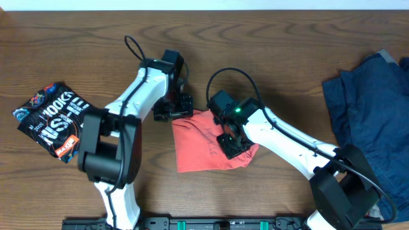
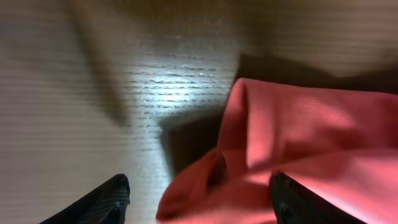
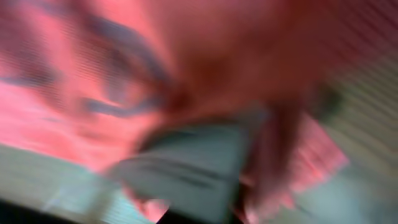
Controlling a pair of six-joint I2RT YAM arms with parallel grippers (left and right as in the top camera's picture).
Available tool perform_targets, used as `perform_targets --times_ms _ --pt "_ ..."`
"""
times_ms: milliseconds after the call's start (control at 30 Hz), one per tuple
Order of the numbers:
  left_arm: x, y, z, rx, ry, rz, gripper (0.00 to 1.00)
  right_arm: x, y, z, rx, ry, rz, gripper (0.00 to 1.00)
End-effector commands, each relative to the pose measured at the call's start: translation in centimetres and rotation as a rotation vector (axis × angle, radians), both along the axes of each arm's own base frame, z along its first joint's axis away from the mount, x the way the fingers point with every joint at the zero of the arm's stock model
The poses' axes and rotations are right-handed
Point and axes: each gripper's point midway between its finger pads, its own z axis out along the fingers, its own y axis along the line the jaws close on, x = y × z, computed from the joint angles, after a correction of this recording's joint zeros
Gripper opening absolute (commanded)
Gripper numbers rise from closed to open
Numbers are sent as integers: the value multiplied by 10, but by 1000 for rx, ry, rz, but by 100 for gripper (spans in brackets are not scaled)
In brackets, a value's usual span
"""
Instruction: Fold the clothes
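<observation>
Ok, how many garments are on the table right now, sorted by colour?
Black printed tee: 1
Coral-red shirt: 1
Navy blue heap: 1 (cannot tell how many pieces are in it)
Total: 3

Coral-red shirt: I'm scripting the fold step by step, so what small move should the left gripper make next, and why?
Probably close the left gripper on the raised corner of the coral-red shirt. Its jaws stand open astride that edge, while the right gripper, shut, sits over the cloth's right half.
</observation>
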Motion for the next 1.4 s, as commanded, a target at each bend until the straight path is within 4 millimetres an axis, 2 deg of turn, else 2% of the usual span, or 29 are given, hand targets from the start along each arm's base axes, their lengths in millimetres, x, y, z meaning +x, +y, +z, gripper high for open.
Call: perform_targets --times_ms 0,67,167,267,333,400,500,600,633,700,767,800,833,900,1100,1367 --pt "-9 2 -12 13 55 -15 74 22 -43 4 -185 -122 -200 1" --pt "-14 3 -15 20 80 -15 74 29 -65 7 -253 -145 -277 1" --pt "-20 5 -15 28 106 -14 73 38 -87 10 -304 -167 -324 1" --pt "-26 7 -14 35 131 -14 73 45 -102 10 -321 -173 -367 0" --pt "-31 8 -12 42 152 -11 73 45 -105 9 -304 -151 -393 1" --pt "-32 9 -12 44 160 -11 73 40 -96 6 -243 -93 -364 1" --pt "-31 8 -12 43 156 -11 73 30 -64 10 -71 4 -236 3" --pt "-31 8 -12 43 155 -11 73 24 -27 30 132 29 -104 9" --pt "-31 8 -12 43 155 -11 73 22 -10 40 231 25 -25 12" --pt "-31 8 -12 43 155 -11 73 22 4 53 306 -11 34 17" --pt "-31 8 -12 43 155 -11 73 26 10 60 323 -56 52 23" --pt "-31 8 -12 43 156 -11 73 27 12 61 329 -64 59 31" --pt "-31 8 -12 43 156 -11 73 26 14 61 331 -65 66 35" --pt "-31 8 -12 43 156 -11 73 19 19 60 343 -48 112 36" --pt "-29 7 -13 40 145 -11 73 -3 27 41 291 9 192 34" --pt "-29 7 -13 40 145 -11 73 3 11 -1 112 -24 136 17"
